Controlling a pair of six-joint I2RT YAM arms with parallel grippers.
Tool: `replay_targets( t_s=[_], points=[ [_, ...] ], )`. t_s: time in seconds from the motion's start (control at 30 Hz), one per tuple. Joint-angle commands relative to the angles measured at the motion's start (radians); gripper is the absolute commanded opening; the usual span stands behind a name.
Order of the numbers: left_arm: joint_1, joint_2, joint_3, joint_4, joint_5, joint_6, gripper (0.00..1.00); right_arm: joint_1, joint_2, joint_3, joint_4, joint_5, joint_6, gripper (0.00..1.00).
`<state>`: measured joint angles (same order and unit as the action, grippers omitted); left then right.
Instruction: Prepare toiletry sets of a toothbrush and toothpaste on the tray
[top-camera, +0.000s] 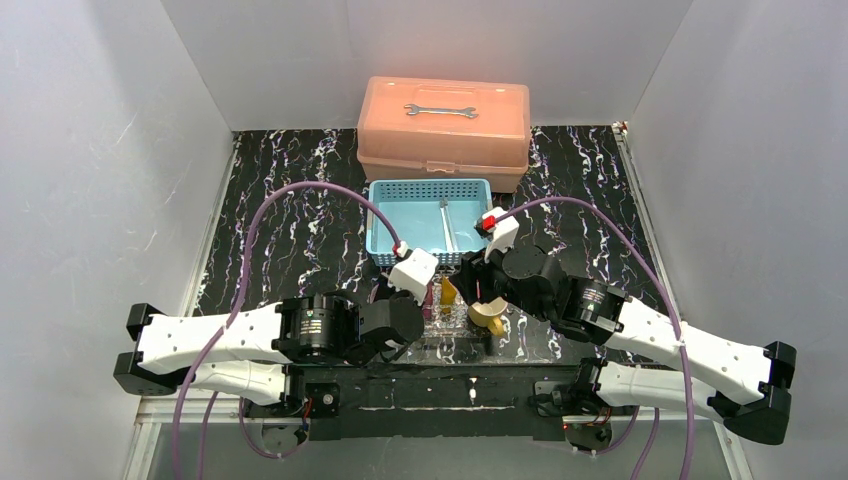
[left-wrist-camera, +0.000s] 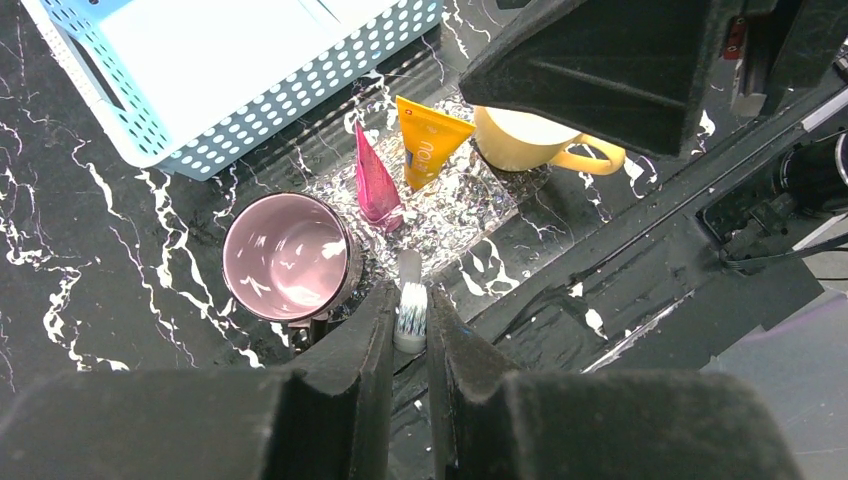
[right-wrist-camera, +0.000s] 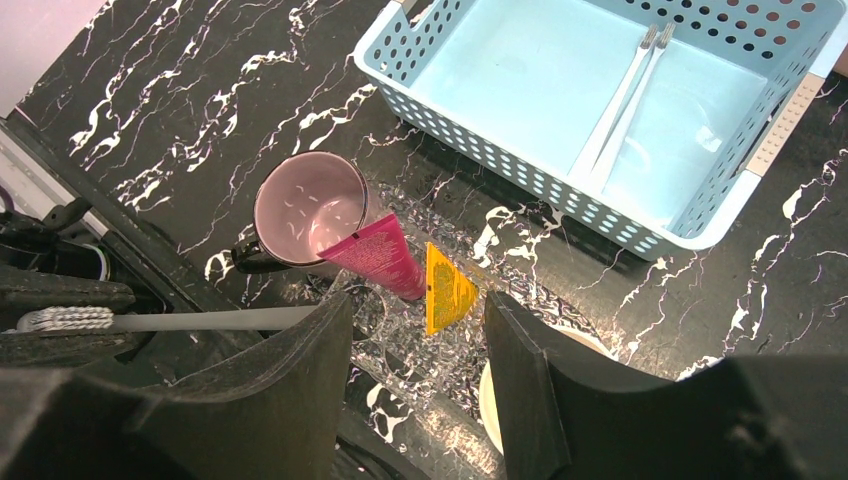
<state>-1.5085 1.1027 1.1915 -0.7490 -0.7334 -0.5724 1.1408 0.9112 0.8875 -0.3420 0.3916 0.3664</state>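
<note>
Left gripper (left-wrist-camera: 412, 300) pinches toothbrush (left-wrist-camera: 408, 268) by its bristle head; light, thin, probably slippery; mid-handle grip looks steadier.

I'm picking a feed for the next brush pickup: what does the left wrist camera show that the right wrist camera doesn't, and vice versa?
Left wrist only: the yellow mug with its handle, of which the right wrist catches just a pale sliver. Right wrist only: two spare toothbrushes lying in the blue basket, whose visible part looks bare from the left wrist. Both: the purple mug, the clear tray with the magenta tube and yellow tube on it, and the held toothbrush in the shut left gripper.
</note>
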Motion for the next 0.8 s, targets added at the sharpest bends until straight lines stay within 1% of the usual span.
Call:
replay_targets(
  t_s=[0.0, 0.23, 0.47, 0.77],
  points=[
    [-0.003, -0.014, -0.023, 0.046, -0.058, 0.0, 0.0, 0.002, -0.013, 0.004, 0.032, 0.023, -0.004, 0.59],
    [0.005, -0.024, -0.055, 0.086, -0.063, 0.008, 0.0, 0.002, -0.011, -0.001, 0.032, 0.024, -0.005, 0.59],
    [0.014, -0.036, -0.132, 0.152, -0.048, 0.006, 0.0, 0.002, -0.019, -0.023, 0.04, 0.027, 0.002, 0.59],
    [0.018, -0.094, -0.28, 0.339, -0.044, 0.047, 0.0, 0.002, -0.021, -0.032, 0.035, 0.032, 0.003, 0.59]
  ],
)
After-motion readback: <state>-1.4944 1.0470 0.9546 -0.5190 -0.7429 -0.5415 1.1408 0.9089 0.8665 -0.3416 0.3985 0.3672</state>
